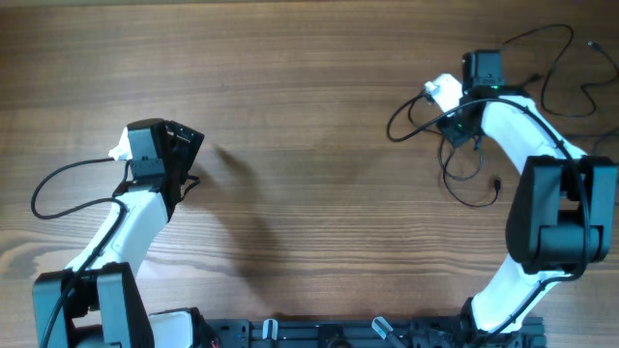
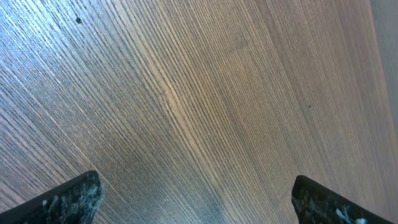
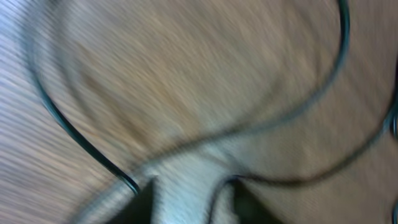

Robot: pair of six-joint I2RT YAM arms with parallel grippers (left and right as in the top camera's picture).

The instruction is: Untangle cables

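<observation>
The brown wood-grain tabletop is showing fine straight grain lines under a smooth, softly sheeny finish. The thin dark flexible cables are looking smooth and slightly glossy. The white arm shells are reading as smooth matt plastic. The black fingers of the left gripper are showing rough, pale-speckled, matt faces.
</observation>
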